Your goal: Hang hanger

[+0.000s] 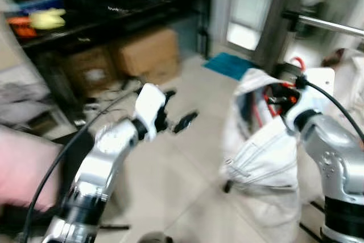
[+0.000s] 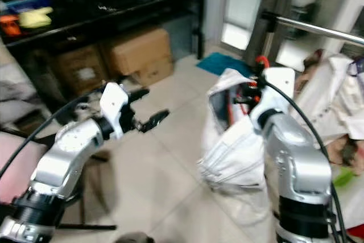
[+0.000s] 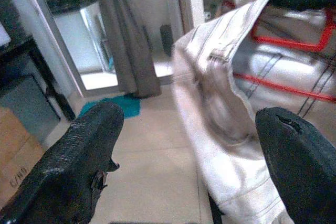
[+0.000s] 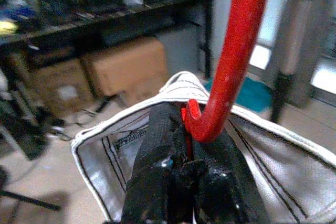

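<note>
Right hand (image 4: 184, 182) clenched on the red hanger (image 4: 231, 61), gripping the neck just under the hook, seen closest in the right wrist view. Hanger carried at about 2 o'clock in the head views, with a white jacket (image 1: 267, 157) draped over it and sagging below the wrist. Metal rail (image 2: 318, 29) up at 1 o'clock, beyond and above the hook, not yet reached.

Left hand (image 1: 173, 118) released, fingers spread wide, holding nothing, raised near the middle of the head views over the tiled floor (image 1: 182, 186). In the left wrist view, jacket cloth and red hanger bars ahead of its 2 black fingers (image 3: 79, 161).

Handling, as a judgement: hanger itself stiff, probably light plastic, smooth and liable to swivel in a pinch grip. Jacket soft and floppy, adding most of the weight and pulling low, so likely to swing or slide off a shoulder if tipped. Best hold at the neck below the hook, as now, leaving the hook free to drop over the rail.

Dark shelf (image 1: 114, 21) with cardboard boxes (image 1: 148, 55) at 11 o'clock, well apart from the work.
</note>
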Available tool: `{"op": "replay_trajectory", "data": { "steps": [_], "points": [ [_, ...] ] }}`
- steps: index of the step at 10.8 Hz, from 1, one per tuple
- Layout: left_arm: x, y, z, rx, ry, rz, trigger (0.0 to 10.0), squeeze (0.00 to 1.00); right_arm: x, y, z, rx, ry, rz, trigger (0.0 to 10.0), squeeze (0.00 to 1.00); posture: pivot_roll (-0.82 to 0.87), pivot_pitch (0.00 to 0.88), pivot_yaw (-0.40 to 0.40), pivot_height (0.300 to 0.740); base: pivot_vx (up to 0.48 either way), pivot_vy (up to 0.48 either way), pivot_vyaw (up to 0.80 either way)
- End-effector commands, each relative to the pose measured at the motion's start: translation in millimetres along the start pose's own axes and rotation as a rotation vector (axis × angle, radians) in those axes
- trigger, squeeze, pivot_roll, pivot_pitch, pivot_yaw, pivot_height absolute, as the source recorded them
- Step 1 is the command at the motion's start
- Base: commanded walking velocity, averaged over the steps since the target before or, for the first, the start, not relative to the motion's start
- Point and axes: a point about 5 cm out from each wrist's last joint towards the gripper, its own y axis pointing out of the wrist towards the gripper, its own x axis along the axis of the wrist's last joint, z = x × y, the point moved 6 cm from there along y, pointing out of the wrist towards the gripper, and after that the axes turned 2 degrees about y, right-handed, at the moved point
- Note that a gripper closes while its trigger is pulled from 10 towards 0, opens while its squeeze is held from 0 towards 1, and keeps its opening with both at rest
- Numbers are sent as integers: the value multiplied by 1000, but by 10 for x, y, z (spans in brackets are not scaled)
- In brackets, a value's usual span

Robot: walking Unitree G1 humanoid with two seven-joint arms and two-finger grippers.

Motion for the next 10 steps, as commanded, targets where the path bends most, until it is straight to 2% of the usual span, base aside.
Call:
{"op": "replay_trajectory", "data": {
  "steps": [1,3,4,5,7,9,10],
  "points": [
    [51,38,82,-23,24,-3,10000,1000,283,0,162,67,-30,-107,0,0,3,0,61,740,0,0,0],
    [76,218,91,-100,84,24,10000,1000,341,14,324,147,-46,-122,0,0,7,0,54,740,0,0,0],
    [65,323,95,-129,114,44,10000,600,365,12,382,176,-52,-129,0,0,1,0,57,740,0,0,0],
    [53,411,129,-141,128,57,10000,0,396,4,419,197,-57,-138,0,0,-3,0,60,740,0,0,0],
    [48,517,135,-164,103,61,10000,0,434,-26,482,232,-59,-150,0,0,-9,0,65,740,0,0,0],
    [1,660,14,-245,103,84,10000,0,460,-50,547,261,-54,-160,0,0,-22,0,79,740,0,0,0],
    [10,700,-3,-251,103,81,4980,0,465,-60,571,273,-51,-163,0,0,-25,0,83,740,0,0,0]
  ]
}}
